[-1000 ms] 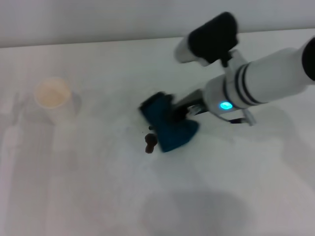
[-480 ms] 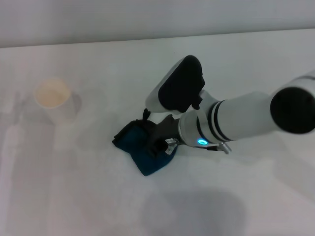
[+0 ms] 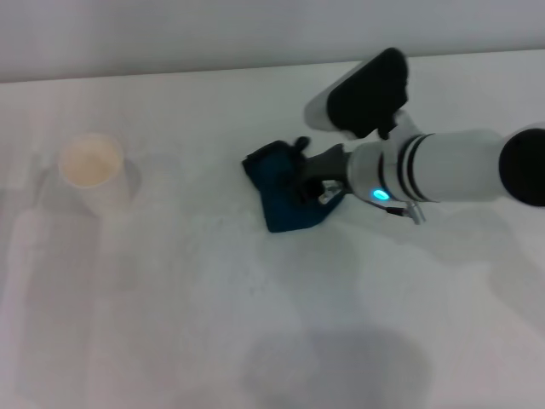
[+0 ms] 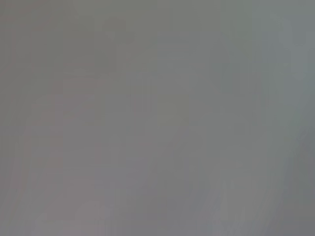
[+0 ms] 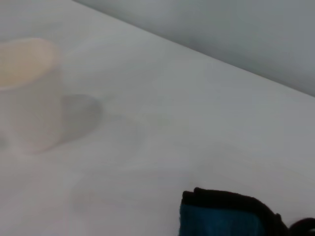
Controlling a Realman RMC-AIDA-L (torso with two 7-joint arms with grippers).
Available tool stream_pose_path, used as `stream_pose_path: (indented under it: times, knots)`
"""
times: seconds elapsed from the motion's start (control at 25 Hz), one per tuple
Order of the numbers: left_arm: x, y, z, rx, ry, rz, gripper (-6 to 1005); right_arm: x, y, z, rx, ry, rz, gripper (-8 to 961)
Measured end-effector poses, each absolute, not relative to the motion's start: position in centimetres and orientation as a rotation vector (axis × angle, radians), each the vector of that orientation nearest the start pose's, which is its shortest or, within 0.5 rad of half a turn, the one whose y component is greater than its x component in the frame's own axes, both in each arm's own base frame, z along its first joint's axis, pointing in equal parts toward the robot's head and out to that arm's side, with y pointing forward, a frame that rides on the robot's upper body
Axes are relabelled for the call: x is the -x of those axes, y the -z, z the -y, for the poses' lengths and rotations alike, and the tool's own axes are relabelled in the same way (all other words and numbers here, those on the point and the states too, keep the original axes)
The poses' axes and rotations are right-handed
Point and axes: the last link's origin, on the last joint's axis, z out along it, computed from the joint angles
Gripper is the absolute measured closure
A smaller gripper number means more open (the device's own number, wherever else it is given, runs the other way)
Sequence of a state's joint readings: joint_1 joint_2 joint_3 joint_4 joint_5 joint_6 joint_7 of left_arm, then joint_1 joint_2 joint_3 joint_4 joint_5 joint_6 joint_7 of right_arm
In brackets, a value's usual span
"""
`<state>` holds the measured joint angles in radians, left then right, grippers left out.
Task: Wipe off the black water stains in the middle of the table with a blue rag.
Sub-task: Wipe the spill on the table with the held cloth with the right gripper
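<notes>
wall (image 3: 170,34): plain pale grey | light: soft, diffuse | shadows: faint

The rag (image 3: 285,192) is pressed flat on the table (image 3: 170,324) near its middle, with the right gripper (image 3: 311,183) set on the rag's right side; the cup (image 3: 89,166) is stood well apart, far to the left.
</notes>
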<state>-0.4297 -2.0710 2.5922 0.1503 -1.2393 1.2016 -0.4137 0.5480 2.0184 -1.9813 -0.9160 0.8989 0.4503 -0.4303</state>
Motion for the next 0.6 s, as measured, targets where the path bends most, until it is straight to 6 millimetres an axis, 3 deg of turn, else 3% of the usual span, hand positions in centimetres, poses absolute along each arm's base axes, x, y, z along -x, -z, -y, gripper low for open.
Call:
stream_pose_path:
  times: [0.16,0.4,0.6]
  knots:
    - [33.8,0.5,-32.5,1.443,0.910,0.796,112,-22.4,10.5,-36.7,2.400,0.011,-0.931,861]
    - [33.1,0.7,-33.2,1.461,0.923,0.785,112,-20.1,13.1,-33.1,2.661,-0.059,-1.011,866]
    - [33.0,0.7,-33.3,1.463,0.926,0.784,111,-20.9,12.8,-33.5,2.627,-0.130,-1.072,866]
